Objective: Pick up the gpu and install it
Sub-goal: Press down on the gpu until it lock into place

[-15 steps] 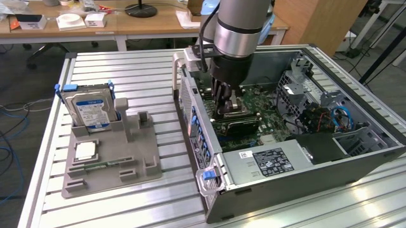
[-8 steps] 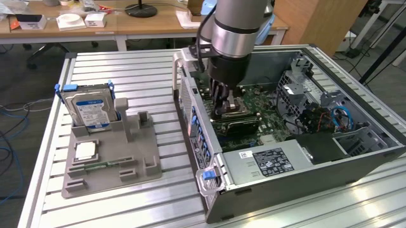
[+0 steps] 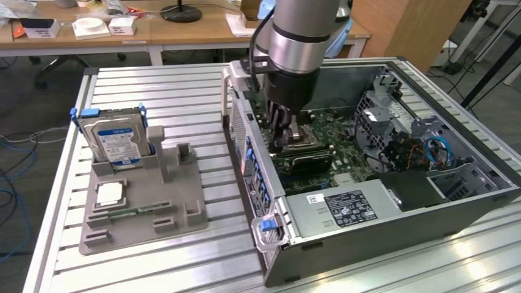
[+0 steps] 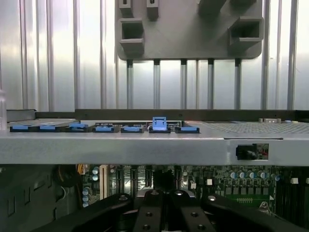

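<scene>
Green board lies right under my gripper [image 3: 287, 135], which is low inside the open computer case [image 3: 456, 201]; my fingers are pressed together; the gpu I cannot pick out for sure.

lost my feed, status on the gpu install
claw shut, low inside pc case over motherboard. whether it holds the gpu: cannot tell. case wall close beside claw.

The gripper [image 4: 166, 212], its black fingers [image 4: 147, 212] drawn together, sits low inside the open computer case [image 4: 120, 150] over the green motherboard [image 4: 231, 181]. Blue slot clips [image 4: 159, 123] line the case's grey rear wall. Beyond it, a grey fixture tray [image 4: 188, 34] lies on the ribbed metal table [image 4: 48, 58]
</scene>
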